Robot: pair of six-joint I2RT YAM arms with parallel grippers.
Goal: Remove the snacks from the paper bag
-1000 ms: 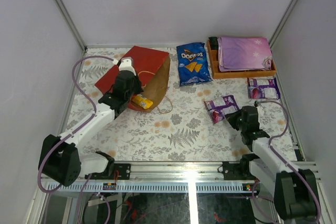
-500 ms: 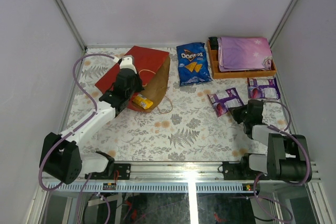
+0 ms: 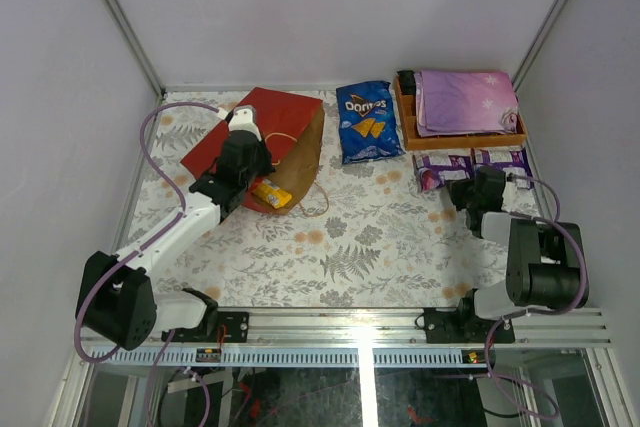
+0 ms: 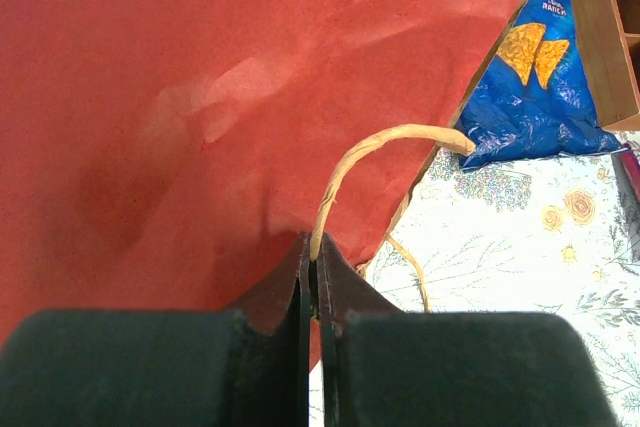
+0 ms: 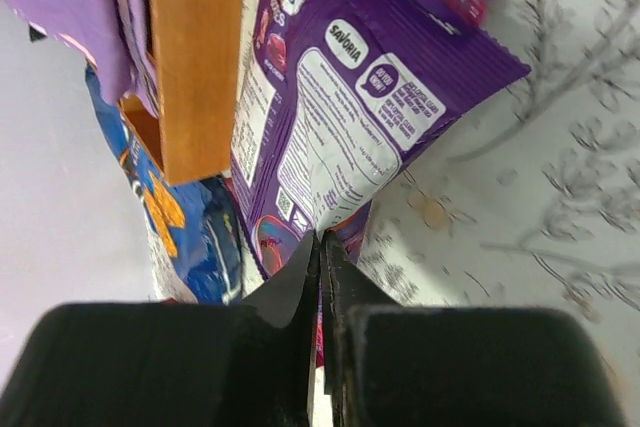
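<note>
As you look from the near edge of the table toward the back wall, your right gripper [image 5: 320,243] comes first, on the right side. Its jaws are pressed fully together on the edge of a purple packet [image 5: 340,117], so this snack is held. The packet sits just in front of the orange tray [image 3: 462,139], and beside it a second purple packet [image 3: 503,159] lies flat on the flowered table [image 3: 350,237]. I cannot tell if the held packet is lifted from the table or rests on it.

On the left side, a little further from you, your left gripper [image 4: 312,252] is also completely closed. It pinches the thin tan handle [image 4: 385,142] of the paper bag [image 3: 262,119]. The bag lies on its side with the red face up and the brown inside showing at its mouth, which opens toward the middle of the table. A small yellow packet [image 3: 270,194] lies in this mouth, resting on the brown paper, just beside the left arm.

Further back, the blue Doritos bag [image 3: 368,122] lies flat on the table between the paper bag and the tray, apart from the paper bag but right up against the tray. At the far right, the tray holds a folded purple cloth [image 3: 465,99], close to the back wall.
</note>
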